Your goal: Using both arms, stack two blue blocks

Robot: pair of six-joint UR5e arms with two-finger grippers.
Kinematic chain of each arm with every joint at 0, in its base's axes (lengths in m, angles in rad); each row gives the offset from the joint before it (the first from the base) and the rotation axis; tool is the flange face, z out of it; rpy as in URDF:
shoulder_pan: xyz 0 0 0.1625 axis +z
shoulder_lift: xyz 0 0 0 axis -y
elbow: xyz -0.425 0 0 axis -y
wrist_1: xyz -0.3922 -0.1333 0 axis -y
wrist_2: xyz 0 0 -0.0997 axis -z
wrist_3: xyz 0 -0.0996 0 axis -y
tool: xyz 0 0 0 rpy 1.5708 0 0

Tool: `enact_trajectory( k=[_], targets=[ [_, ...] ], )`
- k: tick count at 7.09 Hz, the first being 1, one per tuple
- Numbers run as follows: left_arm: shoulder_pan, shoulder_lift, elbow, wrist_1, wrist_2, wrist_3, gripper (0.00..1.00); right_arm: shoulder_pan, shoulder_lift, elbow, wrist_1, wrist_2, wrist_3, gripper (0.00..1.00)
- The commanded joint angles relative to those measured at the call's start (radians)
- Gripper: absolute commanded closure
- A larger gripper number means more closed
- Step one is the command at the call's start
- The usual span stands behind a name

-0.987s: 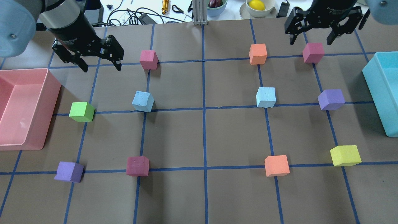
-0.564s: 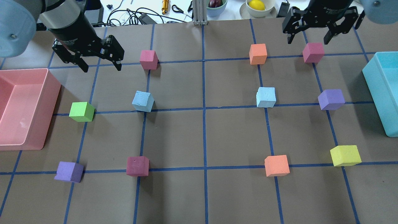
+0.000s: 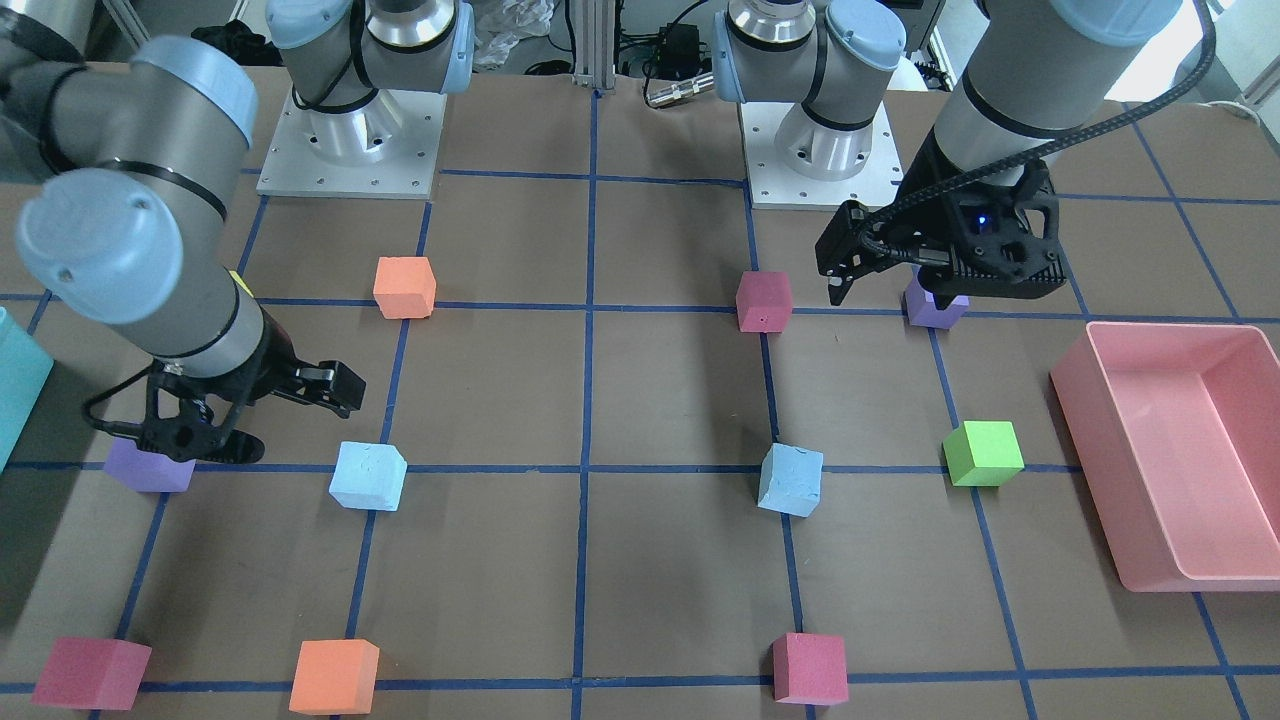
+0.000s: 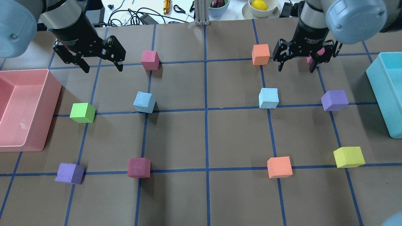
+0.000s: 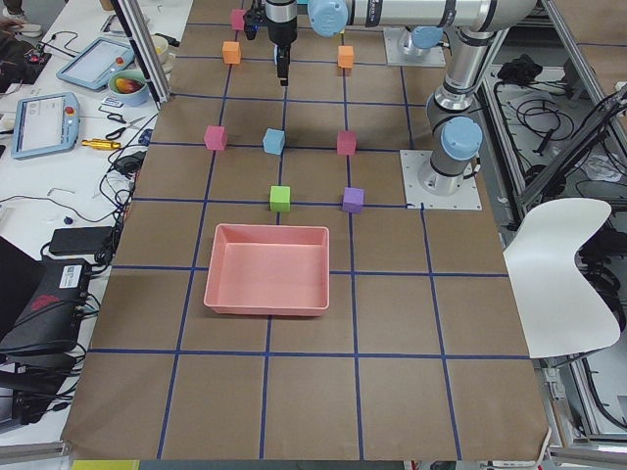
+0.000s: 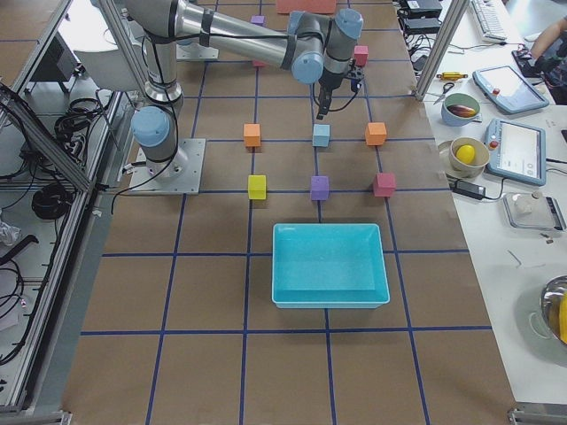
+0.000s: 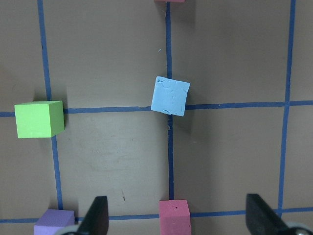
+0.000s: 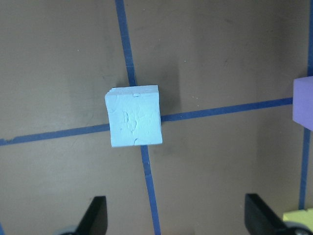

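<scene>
One blue block sits left of centre and also shows in the front view and the left wrist view. The other blue block sits right of centre and also shows in the front view and the right wrist view. My left gripper is open and empty, hovering behind and left of its block. My right gripper is open and empty, hovering behind and slightly right of its block, between an orange cube and a pink cube.
A pink tray stands at the left edge and a teal box at the right. Green, pink, purple, yellow, orange, maroon and purple cubes sit on grid crossings.
My right gripper has come forward from the table's far edge and a little left, towards the right blue block, and now partly covers the pink cube. The left arm has not moved.
</scene>
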Motion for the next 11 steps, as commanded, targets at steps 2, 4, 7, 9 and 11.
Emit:
enact_trajectory(
  k=[2, 4, 7, 9, 11],
  targets=[
    [-0.011, -0.073, -0.087, 0.174, -0.027, 0.0, 0.0, 0.03, 0.105, 0.109, -0.254, 0.053, 0.025, 0.0],
    [-0.025, -0.139, -0.232, 0.415, -0.019, 0.009, 0.0, 0.046, 0.143, 0.115, -0.327, 0.072, 0.007, 0.01],
    [-0.025, -0.228, -0.242, 0.529, -0.015, 0.054, 0.0, 0.046, 0.154, 0.145, -0.361, -0.001, -0.047, 0.55],
    [-0.025, -0.278, -0.254, 0.565, -0.015, 0.075, 0.0, 0.047, 0.147, 0.132, -0.353, 0.015, -0.036, 0.8],
    [-0.025, -0.305, -0.274, 0.59, -0.015, 0.106, 0.0, 0.178, 0.153, 0.005, -0.341, 0.08, 0.035, 0.79]
  ],
)
